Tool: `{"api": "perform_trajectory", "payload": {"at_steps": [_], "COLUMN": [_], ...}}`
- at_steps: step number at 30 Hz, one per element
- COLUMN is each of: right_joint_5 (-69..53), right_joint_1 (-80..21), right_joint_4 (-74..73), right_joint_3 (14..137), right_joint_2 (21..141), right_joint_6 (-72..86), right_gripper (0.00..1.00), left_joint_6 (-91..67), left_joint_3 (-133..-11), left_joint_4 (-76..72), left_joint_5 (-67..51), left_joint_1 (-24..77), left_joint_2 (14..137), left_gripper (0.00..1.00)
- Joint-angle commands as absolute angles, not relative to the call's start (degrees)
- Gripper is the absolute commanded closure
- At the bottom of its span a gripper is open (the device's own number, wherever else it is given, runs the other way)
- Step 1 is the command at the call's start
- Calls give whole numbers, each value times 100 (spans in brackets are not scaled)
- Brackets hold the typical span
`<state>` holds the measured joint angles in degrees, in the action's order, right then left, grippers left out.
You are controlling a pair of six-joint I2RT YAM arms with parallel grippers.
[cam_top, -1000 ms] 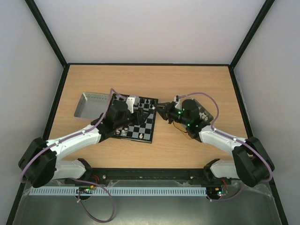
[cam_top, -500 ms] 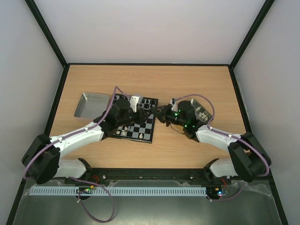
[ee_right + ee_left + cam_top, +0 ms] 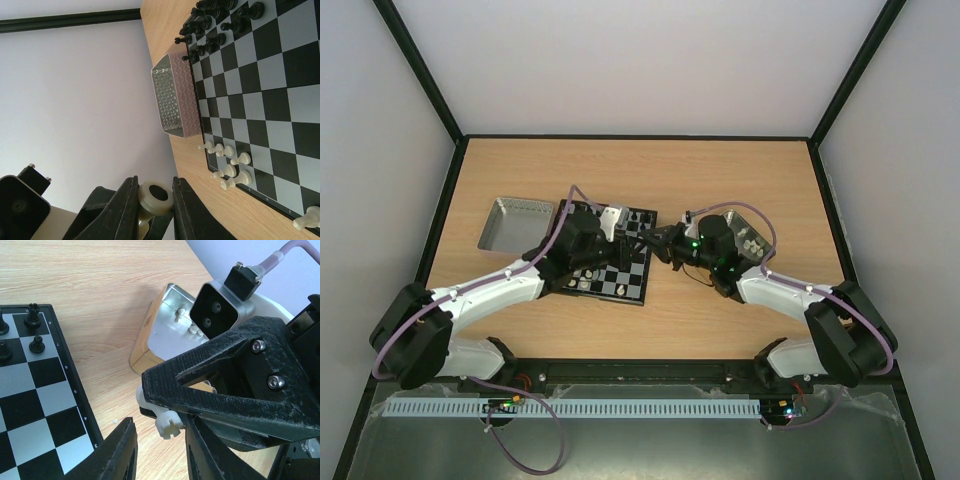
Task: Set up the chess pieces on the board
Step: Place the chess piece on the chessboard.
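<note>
My right gripper (image 3: 155,184) is shut on the round base of a white chess piece (image 3: 156,196), a rook held sideways in the air. It hangs just off the right edge of the board (image 3: 630,275). In the left wrist view the rook's notched top (image 3: 169,424) pokes out between my left gripper's (image 3: 160,435) fingers. It lies against the right finger, with a gap to the left finger (image 3: 117,450). Several white pieces (image 3: 230,167) stand along the board's near edge and black pieces (image 3: 215,20) along the far rows.
A grey metal tray (image 3: 510,222) sits left of the board. A gold-sided tin (image 3: 160,340) holding more white pieces lies on the wood behind the right gripper (image 3: 660,243). A tiny white chip (image 3: 114,421) lies on the table by the board's edge.
The left gripper has moved right, off the board's edge, and its jaws have narrowed around the rook's top. The right gripper shifted slightly left toward it, still gripping the rook.
</note>
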<state>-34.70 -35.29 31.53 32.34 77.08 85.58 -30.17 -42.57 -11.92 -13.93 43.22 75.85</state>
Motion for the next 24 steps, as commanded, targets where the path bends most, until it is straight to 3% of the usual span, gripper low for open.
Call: {"api": "perform_trajectory", "payload": {"at_steps": [1, 8, 14, 19, 24], "right_joint_5": [-3791, -4013, -4103, -4116, -3940], "right_joint_1": [-3620, -3698, -3744, -3744, -3744], "right_joint_4": [3302, 2883, 2815, 2786, 2603], "right_joint_3": [3346, 3549, 3636, 3665, 3701], "right_joint_2": [7746, 7884, 8011, 8042, 7988], "right_joint_6": [8587, 8262, 8193, 8159, 7983], "right_gripper": [84, 84, 84, 83, 69], "left_joint_6": [-2696, -2271, -1645, -1451, -1560], "left_joint_3": [-4419, -4491, -4559, -4554, -4680], "left_joint_4": [-1245, -1277, -1128, -1058, -713], "left_joint_5": [-1316, -1040, -778, -619, -484], "left_joint_1": [4383, 4425, 4535, 4608, 4641], "left_joint_2": [7657, 7622, 7579, 7550, 7571], "left_gripper": [71, 77, 93, 98, 98]}}
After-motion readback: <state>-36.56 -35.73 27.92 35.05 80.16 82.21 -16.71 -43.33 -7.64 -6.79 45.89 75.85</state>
